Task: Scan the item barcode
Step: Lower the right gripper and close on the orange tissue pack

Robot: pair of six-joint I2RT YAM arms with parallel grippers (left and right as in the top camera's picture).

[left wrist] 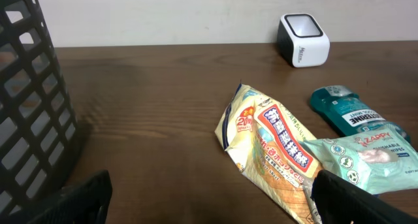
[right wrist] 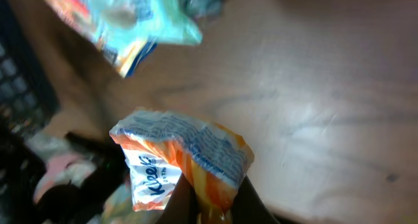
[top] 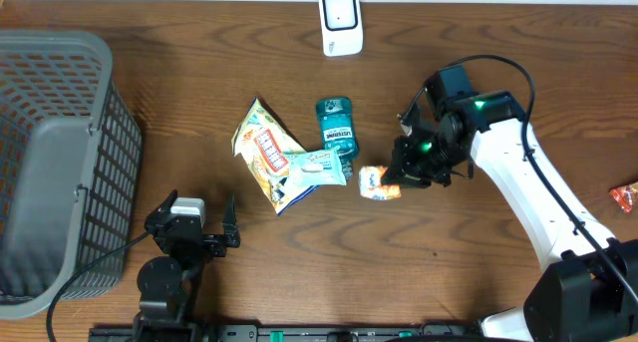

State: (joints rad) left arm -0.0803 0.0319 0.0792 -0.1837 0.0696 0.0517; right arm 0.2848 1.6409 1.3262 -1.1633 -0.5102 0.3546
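Observation:
My right gripper (top: 404,174) is shut on one end of a small orange-and-white tissue pack (top: 377,182), just right of the pile of items at mid-table. In the right wrist view the pack (right wrist: 176,159) sticks up from between the jaws of that gripper (right wrist: 212,201), its printed side facing the camera. The white barcode scanner (top: 341,21) stands at the table's far edge, well away from the pack. My left gripper (top: 199,222) rests near the front left, open with nothing between its fingers (left wrist: 85,198).
A yellow snack bag (top: 264,153), a pale green wipes pack (top: 314,168) and a teal mouthwash bottle (top: 336,128) lie together at the centre. A grey mesh basket (top: 60,163) fills the left side. A red wrapper (top: 625,195) lies at the right edge.

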